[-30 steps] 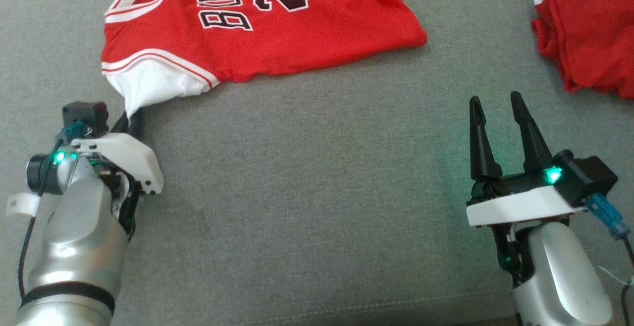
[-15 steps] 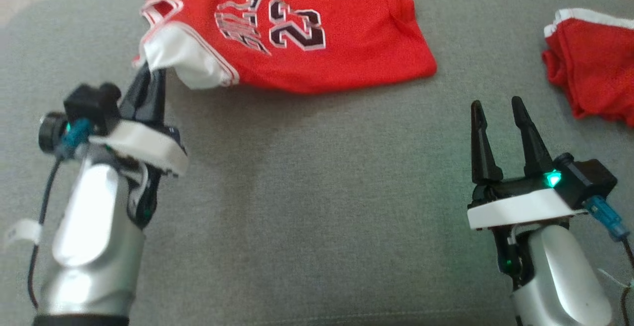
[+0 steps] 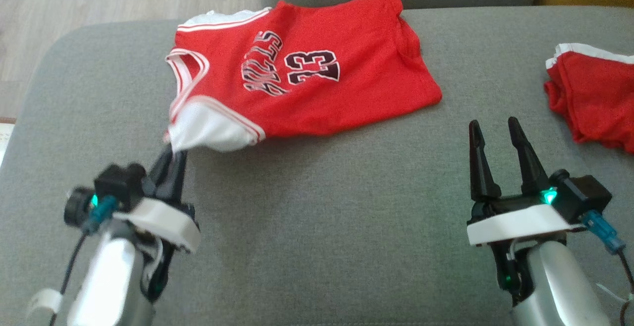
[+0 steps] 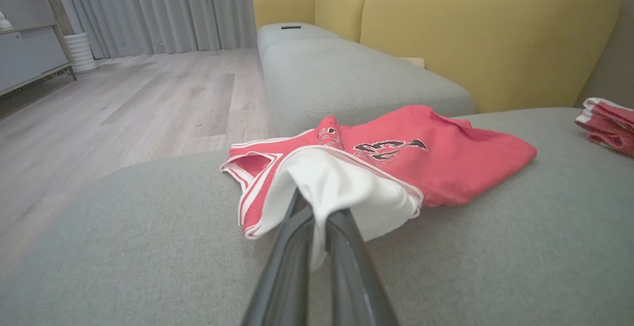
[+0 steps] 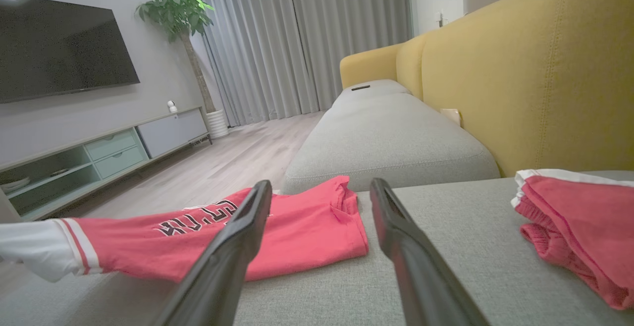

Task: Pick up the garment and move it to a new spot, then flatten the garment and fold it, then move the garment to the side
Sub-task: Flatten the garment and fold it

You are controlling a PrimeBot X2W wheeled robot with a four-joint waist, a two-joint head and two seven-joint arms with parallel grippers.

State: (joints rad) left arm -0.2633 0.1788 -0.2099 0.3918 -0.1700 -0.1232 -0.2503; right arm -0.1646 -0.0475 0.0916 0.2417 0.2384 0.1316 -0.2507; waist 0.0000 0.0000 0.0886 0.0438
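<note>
Red basketball jersey (image 3: 307,78), white-trimmed, numbered 23, lay mostly flat on a grey sofa cushion (image 3: 322,217). Left gripper (image 3: 171,153), at the jersey's near left corner, was clamped on its white sleeve panel (image 3: 210,135) and held that corner lifted, apparently for dragging the jersey elsewhere. Right gripper (image 3: 494,128), well right of the jersey, stood spread and empty, seemingly in reserve. Second red garment (image 3: 592,95) lay farther right of the jersey.

Head view down on sofa seat (image 3: 317,246), wrist views low along it, all sharing red jersey (image 3: 346,93)
</note>
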